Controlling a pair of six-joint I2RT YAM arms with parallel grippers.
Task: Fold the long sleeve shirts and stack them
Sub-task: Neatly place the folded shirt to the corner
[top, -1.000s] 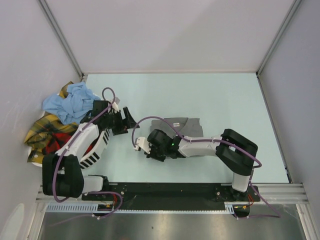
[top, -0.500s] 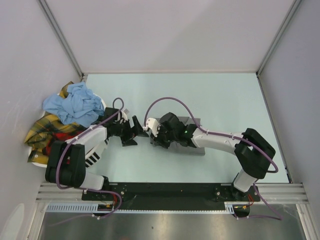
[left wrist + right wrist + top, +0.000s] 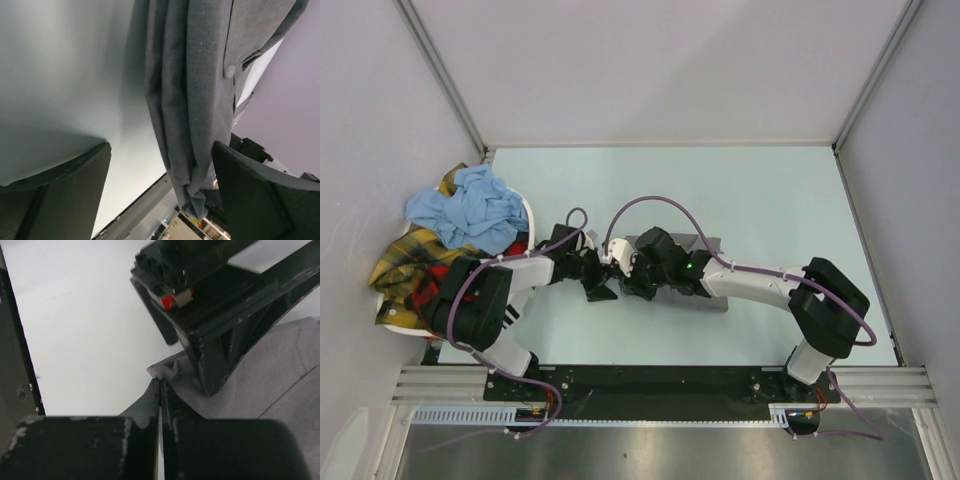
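A folded mid-grey long sleeve shirt [image 3: 705,246] lies mid-table, mostly under my right arm. My right gripper [image 3: 623,270] is shut on a pinched fold at the shirt's left edge, seen close in the right wrist view [image 3: 160,382] with the grey cloth [image 3: 280,370] behind it. My left gripper [image 3: 603,283] is open right beside it. In the left wrist view [image 3: 161,147] the shirt's layered edge [image 3: 200,75] hangs between the spread fingers, nearer the right finger [image 3: 260,200]. The left gripper's body also shows in the right wrist view [image 3: 210,315].
A heap of shirts lies at the table's left edge: light blue [image 3: 470,205] on top, yellow plaid [image 3: 405,260] and red-and-black plaid [image 3: 445,282] under it. A white basket's rim [image 3: 529,218] shows beside them. Grey walls enclose the table.
My left arm swung right from the heap to the grey shirt's left edge. My right gripper moved back from the front onto that edge and now pinches it.
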